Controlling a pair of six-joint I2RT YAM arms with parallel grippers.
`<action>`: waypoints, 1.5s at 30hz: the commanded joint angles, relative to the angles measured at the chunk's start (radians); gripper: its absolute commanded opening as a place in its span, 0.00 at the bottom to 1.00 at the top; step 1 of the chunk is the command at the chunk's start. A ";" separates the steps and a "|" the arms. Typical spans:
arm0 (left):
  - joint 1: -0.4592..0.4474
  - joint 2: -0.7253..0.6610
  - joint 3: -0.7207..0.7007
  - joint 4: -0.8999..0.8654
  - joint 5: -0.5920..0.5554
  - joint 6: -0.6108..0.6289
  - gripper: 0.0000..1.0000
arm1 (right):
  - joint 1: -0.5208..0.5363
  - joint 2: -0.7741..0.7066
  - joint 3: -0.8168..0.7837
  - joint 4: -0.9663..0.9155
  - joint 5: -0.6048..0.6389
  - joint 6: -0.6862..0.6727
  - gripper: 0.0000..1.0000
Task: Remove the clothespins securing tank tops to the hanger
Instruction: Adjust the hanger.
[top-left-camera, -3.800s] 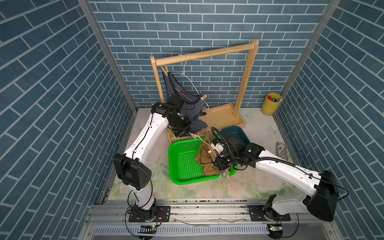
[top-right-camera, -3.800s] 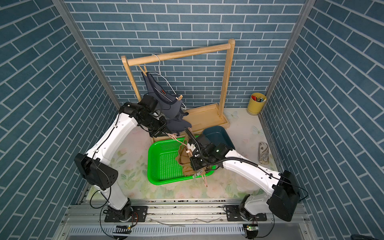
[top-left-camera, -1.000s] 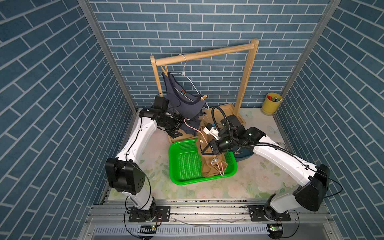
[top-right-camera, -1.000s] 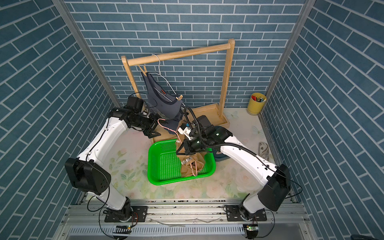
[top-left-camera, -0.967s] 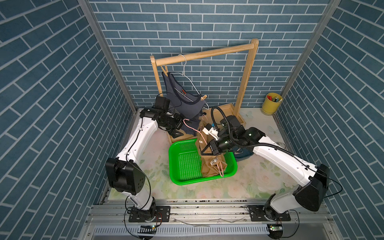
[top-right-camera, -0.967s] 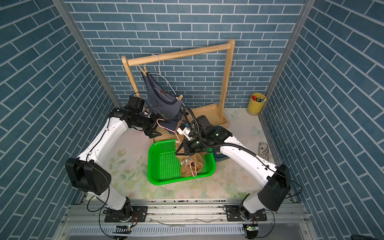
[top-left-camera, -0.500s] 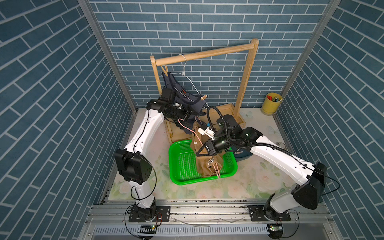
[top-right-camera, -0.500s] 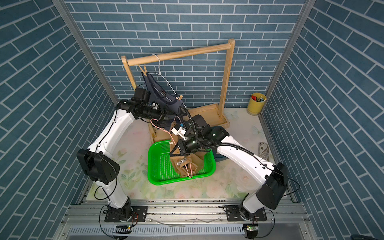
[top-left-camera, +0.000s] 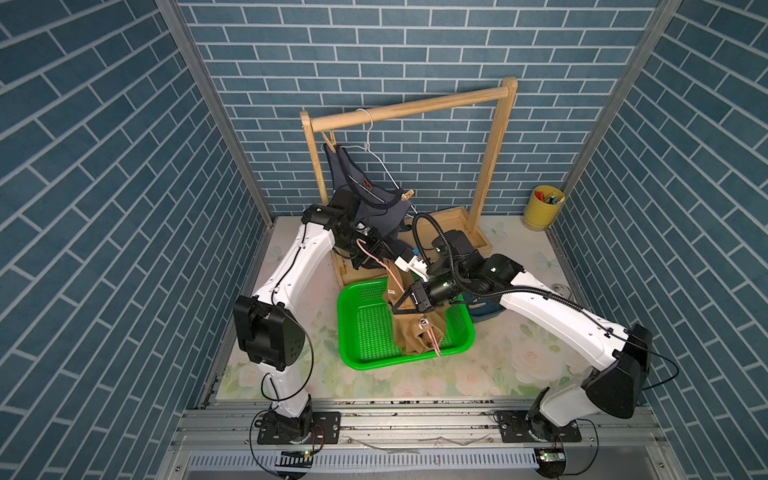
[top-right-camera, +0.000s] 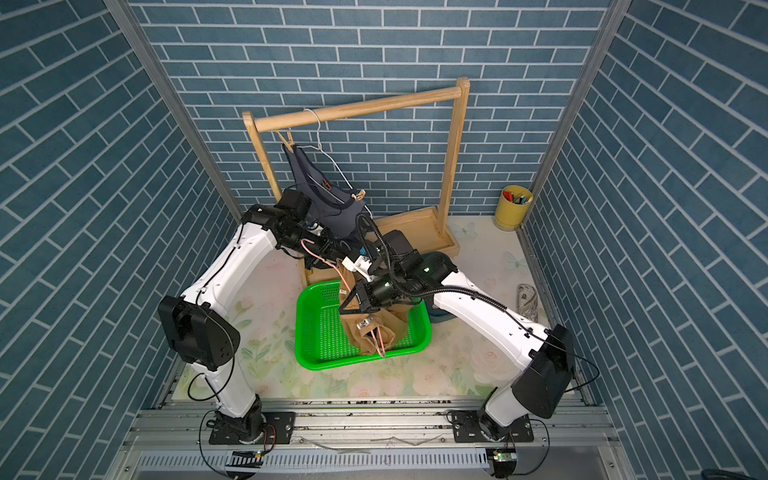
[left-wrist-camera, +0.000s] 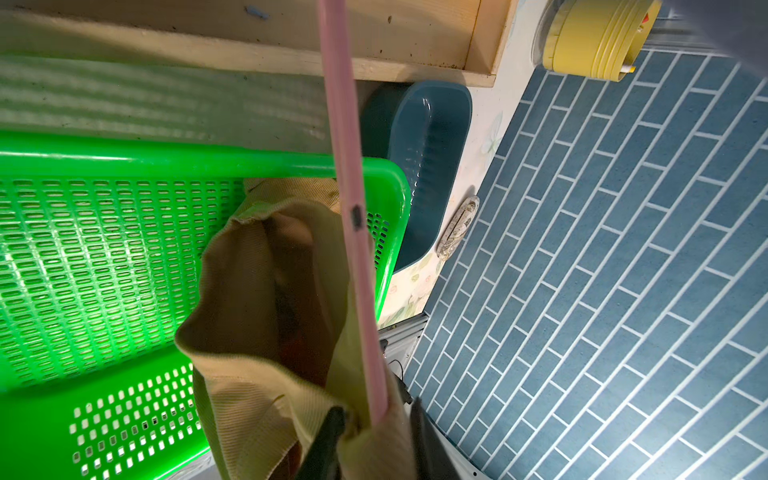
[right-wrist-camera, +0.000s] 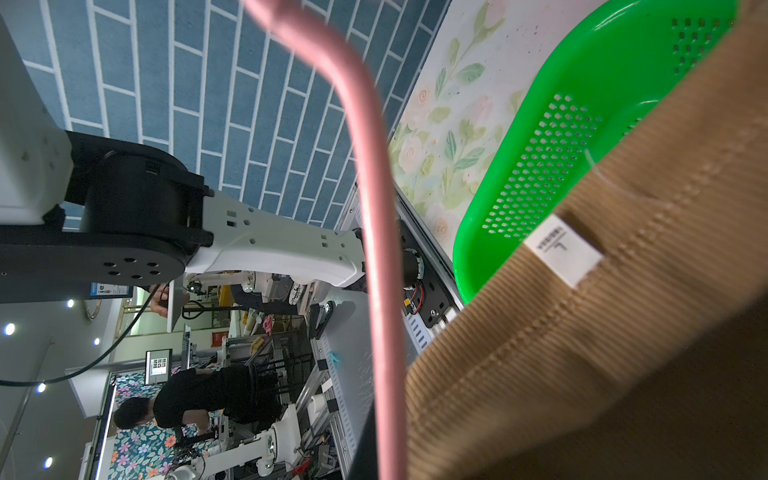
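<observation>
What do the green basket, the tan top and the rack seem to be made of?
The green basket looks like glossy moulded plastic: it shines and has rows of slots. The tan top looks like matte ribbed knit fabric, with fine ridges. The rack seems pale unpainted wood, with some grain showing.

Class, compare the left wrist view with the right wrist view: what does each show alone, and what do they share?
Only the left wrist view: the dark blue tub, the yellow cup and the wooden rack base. Only the right wrist view: the white size label, the left arm and a person in black. Both: the pink hanger, the tan tank top and the green basket.
</observation>
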 joint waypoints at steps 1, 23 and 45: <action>0.002 -0.027 -0.020 -0.041 0.002 0.021 0.17 | 0.000 -0.001 0.014 -0.006 0.023 -0.050 0.00; 0.049 0.017 0.123 -0.249 -0.302 -0.089 0.00 | -0.010 -0.035 0.155 -0.385 0.325 -0.241 0.46; 0.058 -0.109 0.077 -0.196 -0.627 -0.266 0.00 | -0.063 -0.154 0.073 -0.234 0.267 -0.132 0.65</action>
